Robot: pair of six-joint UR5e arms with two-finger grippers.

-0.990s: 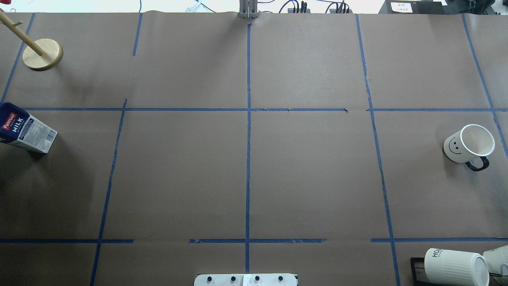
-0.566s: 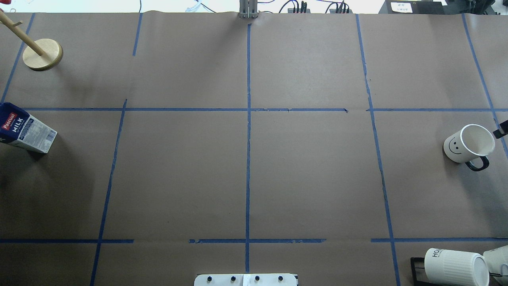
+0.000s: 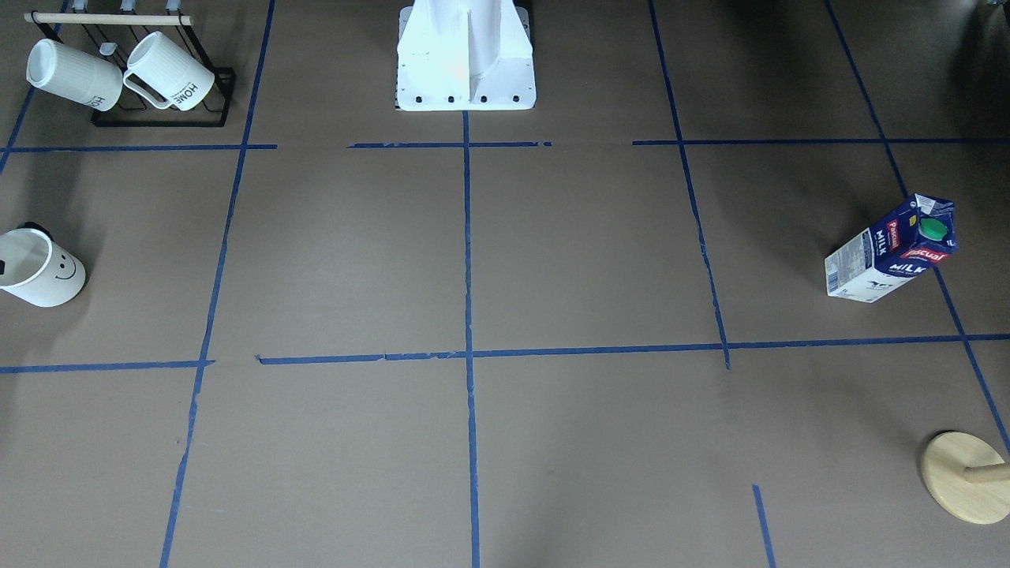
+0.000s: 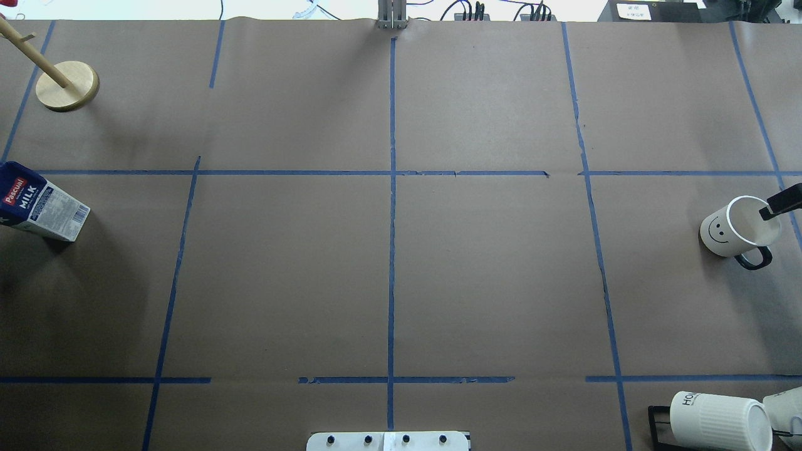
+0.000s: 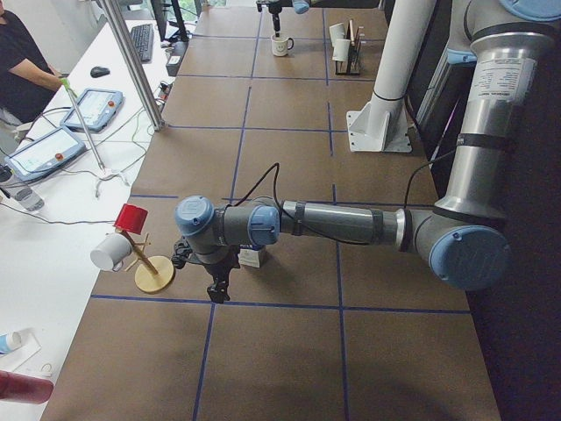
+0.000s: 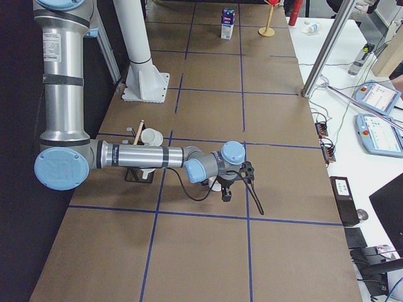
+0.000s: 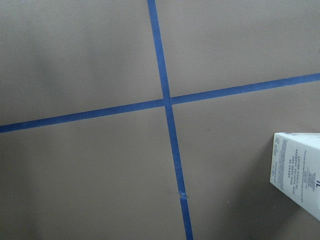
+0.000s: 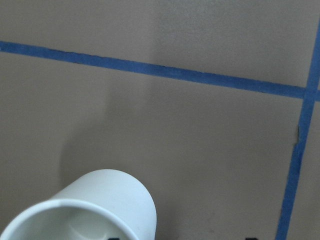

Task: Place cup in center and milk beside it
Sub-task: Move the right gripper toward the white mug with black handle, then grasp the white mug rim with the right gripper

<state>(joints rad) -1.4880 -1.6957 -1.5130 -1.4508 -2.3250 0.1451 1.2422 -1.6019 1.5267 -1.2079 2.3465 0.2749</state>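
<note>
The cup [image 4: 730, 233], white with a smiley face and a black handle, stands upright at the table's far right. It also shows in the front view [image 3: 43, 272] and the right wrist view [image 8: 95, 210]. One dark finger [image 4: 779, 205] of my right gripper [image 6: 227, 190] reaches in from the right edge over the cup's rim. Two fingertips show wide apart at the bottom of the wrist view, so it is open. The milk [image 4: 42, 204] stands at the far left, also in the front view [image 3: 890, 251]. My left gripper [image 5: 216, 288] hovers next to the milk [image 7: 300, 172]; I cannot tell its state.
A black rack with ribbed "HOME" mugs [image 4: 717, 419] stands at the near right corner, also in the front view [image 3: 118, 71]. A wooden peg stand [image 4: 67, 86] is at the far left. The robot base [image 4: 388, 440] is at the near edge. Blue tape lines grid the brown paper.
My right gripper's finger has come in from the right edge and now reaches over the cup's rim. The cup and the milk have not moved.
</note>
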